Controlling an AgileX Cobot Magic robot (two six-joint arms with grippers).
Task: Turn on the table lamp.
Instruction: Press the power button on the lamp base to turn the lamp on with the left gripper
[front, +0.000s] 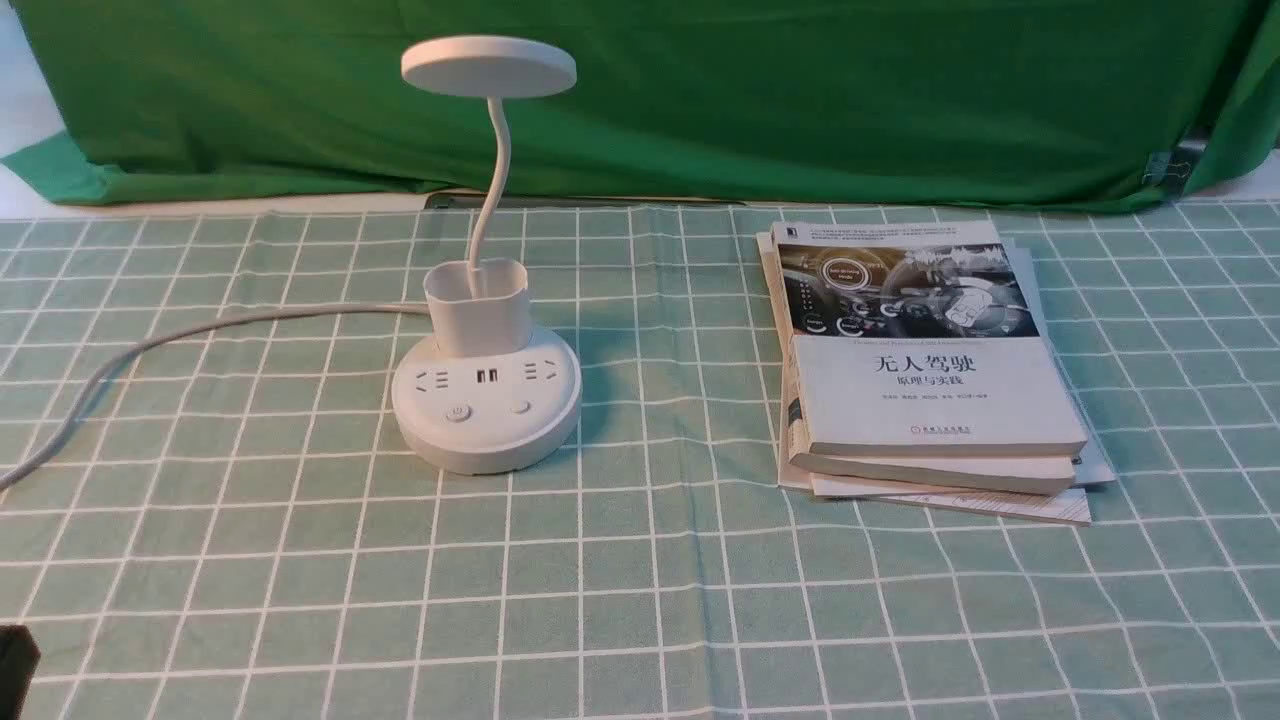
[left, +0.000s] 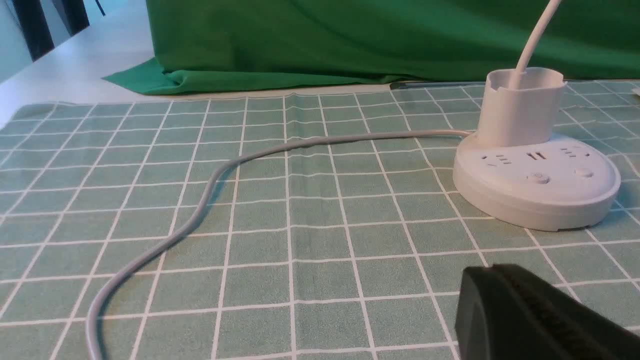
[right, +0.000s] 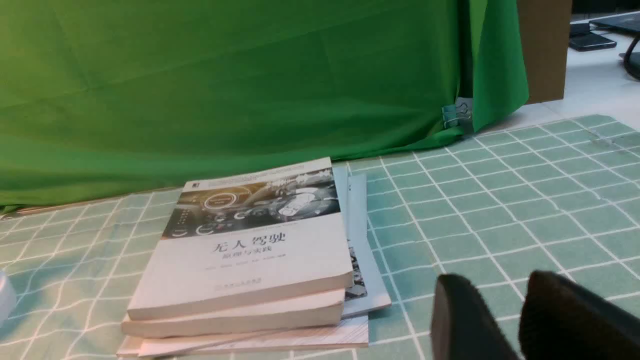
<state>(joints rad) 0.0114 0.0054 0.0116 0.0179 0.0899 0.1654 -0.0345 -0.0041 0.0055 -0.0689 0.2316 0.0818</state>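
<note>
The white table lamp stands left of the table's middle, its flat disc head unlit on a thin curved neck above a small cup. Two buttons sit on the front of the round base, below the sockets. In the left wrist view the base lies ahead, well apart from my left gripper, whose black fingers are pressed together, empty. Only a black corner of the left gripper shows in the front view. My right gripper hovers open over bare cloth beside the books, holding nothing.
A stack of books lies to the right of the lamp. The lamp's grey cord runs left across the checked green tablecloth and off its edge. A green backdrop hangs behind the table.
</note>
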